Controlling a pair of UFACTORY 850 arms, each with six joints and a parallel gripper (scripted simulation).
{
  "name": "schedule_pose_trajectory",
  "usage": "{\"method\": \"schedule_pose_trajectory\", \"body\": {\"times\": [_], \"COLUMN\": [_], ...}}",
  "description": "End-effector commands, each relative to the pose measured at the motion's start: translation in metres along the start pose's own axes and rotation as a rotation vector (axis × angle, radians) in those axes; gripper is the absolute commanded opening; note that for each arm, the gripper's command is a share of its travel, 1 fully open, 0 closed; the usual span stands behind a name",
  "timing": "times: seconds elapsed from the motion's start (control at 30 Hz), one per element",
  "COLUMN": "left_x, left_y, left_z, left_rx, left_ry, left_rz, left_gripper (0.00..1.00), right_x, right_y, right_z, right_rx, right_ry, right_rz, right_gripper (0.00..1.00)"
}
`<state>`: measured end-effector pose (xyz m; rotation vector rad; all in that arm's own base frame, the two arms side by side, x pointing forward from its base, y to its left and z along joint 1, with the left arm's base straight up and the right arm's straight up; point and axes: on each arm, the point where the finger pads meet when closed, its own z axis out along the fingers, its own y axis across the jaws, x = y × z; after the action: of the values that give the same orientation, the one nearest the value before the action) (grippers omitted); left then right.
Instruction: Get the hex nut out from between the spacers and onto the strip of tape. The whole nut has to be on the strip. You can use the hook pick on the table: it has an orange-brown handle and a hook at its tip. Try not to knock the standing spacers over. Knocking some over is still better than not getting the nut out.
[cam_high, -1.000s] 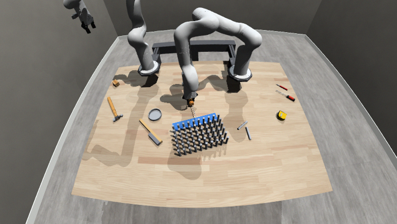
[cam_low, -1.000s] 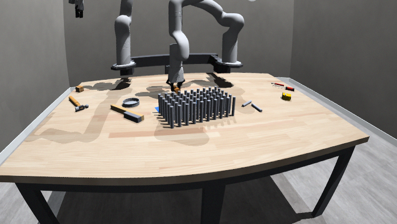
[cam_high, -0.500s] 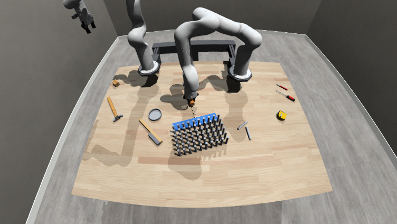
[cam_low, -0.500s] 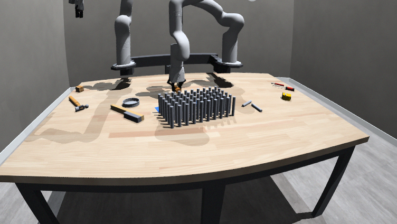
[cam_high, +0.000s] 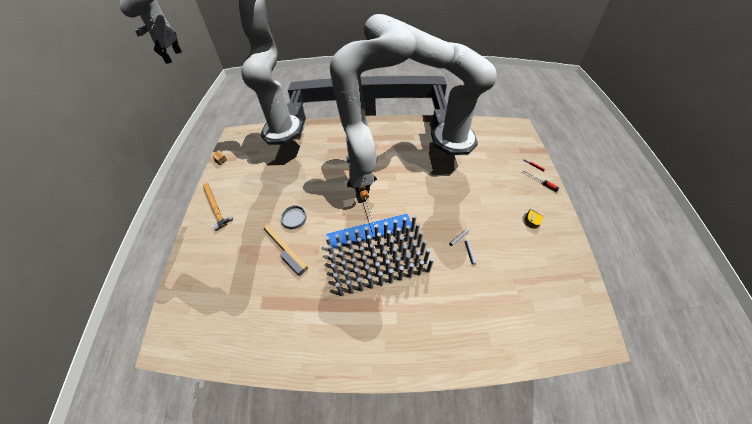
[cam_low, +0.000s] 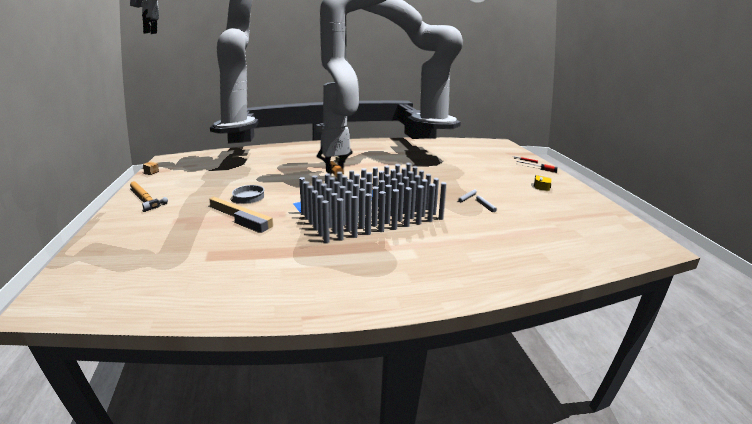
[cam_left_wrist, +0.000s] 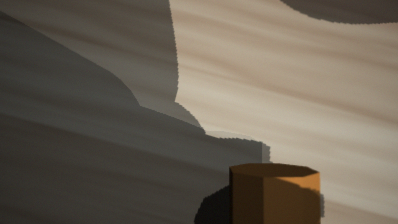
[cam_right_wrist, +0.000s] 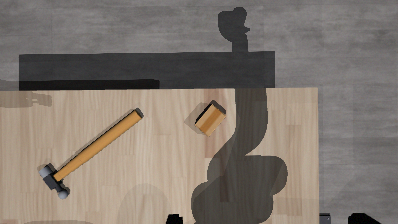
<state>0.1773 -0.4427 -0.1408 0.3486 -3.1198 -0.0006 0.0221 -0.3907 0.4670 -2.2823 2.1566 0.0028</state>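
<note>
Grey walls (cam_high: 674, 105) (cam_low: 631, 79) enclose a broad wooden table (cam_high: 473, 326) (cam_low: 421, 294) (cam_left_wrist: 300, 75) (cam_right_wrist: 165, 165), which supports the work at a height convenient to both arms. The left arm (cam_high: 344, 89) (cam_low: 331, 42) reaches across to the middle, its wrist pointing down behind the array; the right arm (cam_high: 271, 105) (cam_low: 232, 79) keeps its gripper (cam_high: 171, 51) (cam_low: 150, 26) (cam_right_wrist: 270, 219) high and to the side, fingers spread around nothing, presumably to leave the workspace unobstructed. Standing spacers (cam_high: 386, 230) (cam_low: 325, 221) form a close array, an obstacle to a gripper entering from above. Two loose spacers (cam_high: 459, 237) (cam_low: 486, 203) lie beside it. The blue strip of tape (cam_high: 342, 232) (cam_low: 297, 207) runs along the array's arm-side edge, so that a straight pull could deliver the nut there. The left gripper (cam_high: 363, 193) (cam_low: 335, 165) is clamped on the orange-brown handle of the hook pick (cam_high: 364, 194) (cam_low: 337, 169) (cam_left_wrist: 275, 200); its thin shaft extends toward the array, a slender form suited to the lanes. Its hook cannot be made out. The hex nut is not discernible; whether it remains among the spacers or lies on the tape cannot be told. Sideways drift of the shaft could topple a spacer.

The hook pick (cam_high: 363, 194) (cam_low: 337, 169) (cam_left_wrist: 275, 197) has shifted — slightly sideways.
</note>
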Motion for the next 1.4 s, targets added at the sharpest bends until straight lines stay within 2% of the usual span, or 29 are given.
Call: {"method": "schedule_pose_trajectory", "body": {"times": [0.0,0.8,1.37], "left_x": [0.0,0.0,0.0], "left_y": [-0.001,-0.001,-0.001], "left_z": [0.0,0.0,0.012], "left_rx": [0.002,0.002,0.002], "left_ry": [0.001,0.001,0.001], "left_rz": [0.0,0.0,0.0], "left_gripper": [0.0,0.0,0.0], "right_x": [0.0,0.0,0.0], "right_y": [0.0,0.0,0.0], "right_z": [-0.001,-0.001,-0.001], "right_rx": [0.0,0.0,0.0], "right_ry": [0.002,0.002,0.002], "right_rz": [0.0,0.0,0.0], "right_gripper": [1.0,1.0,1.0]}}
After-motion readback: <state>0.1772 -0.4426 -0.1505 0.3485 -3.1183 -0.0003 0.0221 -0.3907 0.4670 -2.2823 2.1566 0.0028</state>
